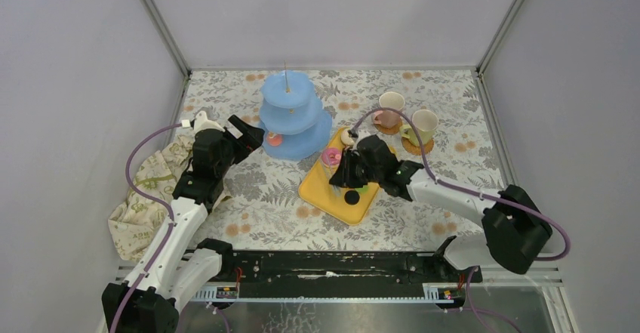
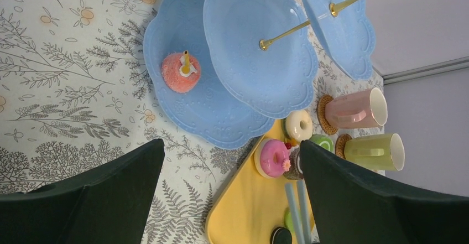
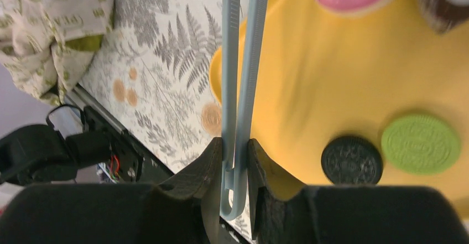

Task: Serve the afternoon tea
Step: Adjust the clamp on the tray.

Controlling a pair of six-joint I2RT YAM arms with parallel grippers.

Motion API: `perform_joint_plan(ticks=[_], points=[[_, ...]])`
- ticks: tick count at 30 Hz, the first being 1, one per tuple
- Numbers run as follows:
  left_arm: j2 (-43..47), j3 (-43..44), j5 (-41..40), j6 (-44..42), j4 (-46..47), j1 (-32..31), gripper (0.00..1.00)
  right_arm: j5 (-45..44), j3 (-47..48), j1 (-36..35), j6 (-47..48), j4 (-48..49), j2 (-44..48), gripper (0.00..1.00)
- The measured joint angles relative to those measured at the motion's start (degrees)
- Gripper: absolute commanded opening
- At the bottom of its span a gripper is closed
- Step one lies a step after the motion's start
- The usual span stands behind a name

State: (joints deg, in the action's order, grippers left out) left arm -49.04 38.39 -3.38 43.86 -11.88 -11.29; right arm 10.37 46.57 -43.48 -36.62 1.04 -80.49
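Grey walls enclose a floral-covered table (image 1: 264,197). From the near rail the left arm leans forward over a crumpled cloth (image 1: 143,197) at the left edge. The left gripper (image 1: 249,135) points at the stand (image 1: 290,114), jaws spread wide with nothing between them. The right arm rises from the near right corner, elbow bent and forearm stretched left. The right gripper (image 3: 235,150) hangs low over the tray (image 3: 332,89), fingers narrowed on the looped end of pale blue tongs (image 3: 253,61). On the tray lie a black cookie (image 3: 352,160), a green cookie (image 3: 420,143) and, farther, a pink donut (image 2: 274,156). Beyond, the stand carries an orange pastry (image 2: 180,72) on its bottom tier. Far right stand the pink mug (image 2: 354,108) and green mug (image 2: 373,151), side by side.
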Motion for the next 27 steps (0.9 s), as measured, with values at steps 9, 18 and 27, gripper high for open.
perform_joint_plan(ticks=[9, 18, 27], points=[[0.0, 0.0, 0.5, 0.0, 1.2, -0.1, 1.0, -4.3, -8.5, -7.0, -4.5, 3.2, 1.8, 0.02], [0.0, 0.0, 0.9, 0.0, 1.2, -0.3, 1.0, -8.6, -10.1, -11.0, -8.7, 10.3, -4.9, 0.08], [0.0, 0.0, 1.5, 0.0, 1.2, -0.3, 1.0, -12.9, -10.1, -12.7, -9.5, 13.4, -8.7, 0.21]])
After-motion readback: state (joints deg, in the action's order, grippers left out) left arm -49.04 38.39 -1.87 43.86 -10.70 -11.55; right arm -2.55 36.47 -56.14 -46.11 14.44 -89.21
